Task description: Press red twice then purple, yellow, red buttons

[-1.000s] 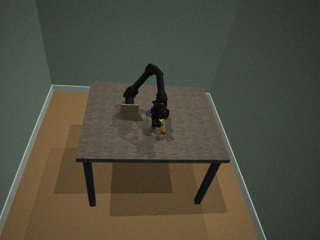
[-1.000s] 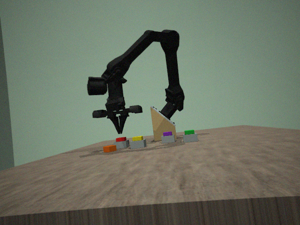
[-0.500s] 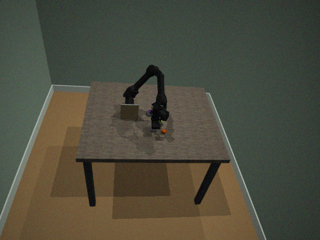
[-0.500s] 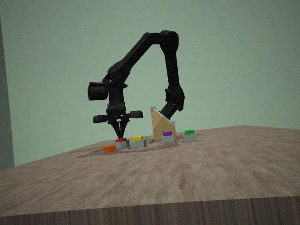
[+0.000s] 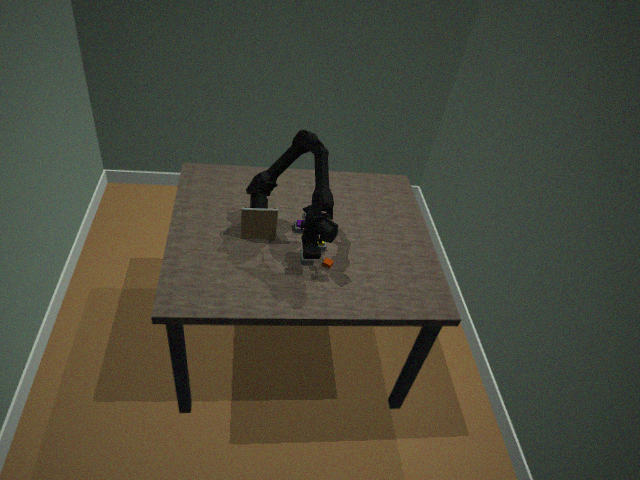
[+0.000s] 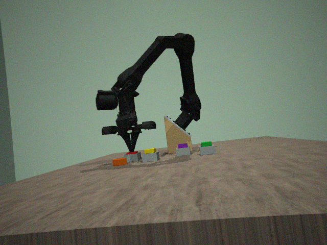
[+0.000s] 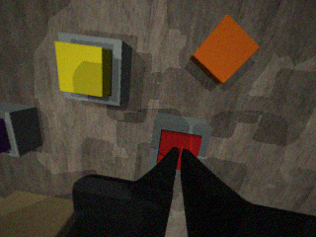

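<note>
My gripper (image 6: 132, 151) (image 7: 179, 153) is shut and empty, pointing down, with its fingertips on top of the red button (image 6: 132, 152) (image 7: 180, 140). The red cap sits low in its grey housing, lower than the other caps; in the top view the gripper hides it. The yellow button (image 6: 149, 150) (image 7: 81, 69) (image 5: 321, 243) stands beside it, its cap raised. The purple button (image 6: 182, 145) (image 5: 299, 223) (image 7: 3, 135) is farther toward the arm's base, its cap raised; only its edge shows in the wrist view.
An orange block (image 5: 328, 262) (image 6: 119, 162) (image 7: 225, 48) lies close to the red and yellow buttons. A green button (image 6: 206, 144) stands beyond the purple one. A wedge-shaped stand (image 5: 258, 224) (image 6: 174, 139) is by the arm's base on the table (image 5: 206, 289).
</note>
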Motion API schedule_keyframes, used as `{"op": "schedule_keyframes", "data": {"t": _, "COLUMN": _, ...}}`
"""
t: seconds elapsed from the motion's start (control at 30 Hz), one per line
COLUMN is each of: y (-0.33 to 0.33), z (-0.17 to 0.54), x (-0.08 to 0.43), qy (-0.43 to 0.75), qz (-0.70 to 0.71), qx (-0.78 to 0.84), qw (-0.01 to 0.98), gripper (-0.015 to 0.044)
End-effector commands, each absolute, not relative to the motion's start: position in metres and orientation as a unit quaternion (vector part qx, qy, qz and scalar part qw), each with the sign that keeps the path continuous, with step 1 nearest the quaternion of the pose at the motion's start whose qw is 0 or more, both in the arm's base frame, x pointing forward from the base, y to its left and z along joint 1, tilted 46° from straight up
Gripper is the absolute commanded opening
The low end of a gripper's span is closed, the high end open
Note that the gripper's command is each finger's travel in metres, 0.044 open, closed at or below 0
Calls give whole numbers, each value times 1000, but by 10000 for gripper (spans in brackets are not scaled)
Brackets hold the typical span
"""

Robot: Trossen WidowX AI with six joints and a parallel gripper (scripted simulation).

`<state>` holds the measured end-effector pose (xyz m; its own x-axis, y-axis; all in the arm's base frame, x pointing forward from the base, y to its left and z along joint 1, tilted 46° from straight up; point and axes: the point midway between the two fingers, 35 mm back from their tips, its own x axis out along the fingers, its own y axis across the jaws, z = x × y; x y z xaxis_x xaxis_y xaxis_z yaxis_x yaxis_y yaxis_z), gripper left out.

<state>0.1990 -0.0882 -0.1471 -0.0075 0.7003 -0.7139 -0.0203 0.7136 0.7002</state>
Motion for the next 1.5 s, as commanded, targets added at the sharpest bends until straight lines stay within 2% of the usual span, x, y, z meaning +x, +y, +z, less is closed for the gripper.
{"op": "schedule_keyframes", "data": {"t": 0.0, "y": -87, "z": -148, "x": 199, "qy": 654, "qz": 275, "qx": 263, "qw": 654, "gripper": 20}}
{"op": "schedule_keyframes", "data": {"t": 0.33, "y": -112, "z": -123, "x": 199, "qy": 655, "qz": 274, "qx": 262, "qw": 654, "gripper": 20}}
{"op": "schedule_keyframes", "data": {"t": 0.5, "y": -105, "z": -97, "x": 222, "qy": 664, "qz": 259, "qx": 254, "qw": 654, "gripper": 151}}
{"op": "schedule_keyframes", "data": {"t": 0.8, "y": -40, "z": 11, "x": 281, "qy": 668, "qz": 234, "qx": 242, "qw": 664, "gripper": 387}}
{"op": "schedule_keyframes", "data": {"t": 0.83, "y": -31, "z": 23, "x": 284, "qy": 667, "qz": 234, "qx": 242, "qw": 665, "gripper": 400}}
{"op": "schedule_keyframes", "data": {"t": 1.07, "y": 36, "z": 101, "x": 283, "qy": 658, "qz": 248, "qx": 251, "qw": 665, "gripper": 400}}
{"op": "schedule_keyframes", "data": {"t": 1.27, "y": 91, "z": 164, "x": 254, "qy": 653, "qz": 271, "qx": 264, "qw": 656, "gripper": 400}}
{"op": "schedule_keyframes", "data": {"t": 1.47, "y": 106, "z": 181, "x": 241, "qy": 653, "qz": 280, "qx": 268, "qw": 651, "gripper": 400}}
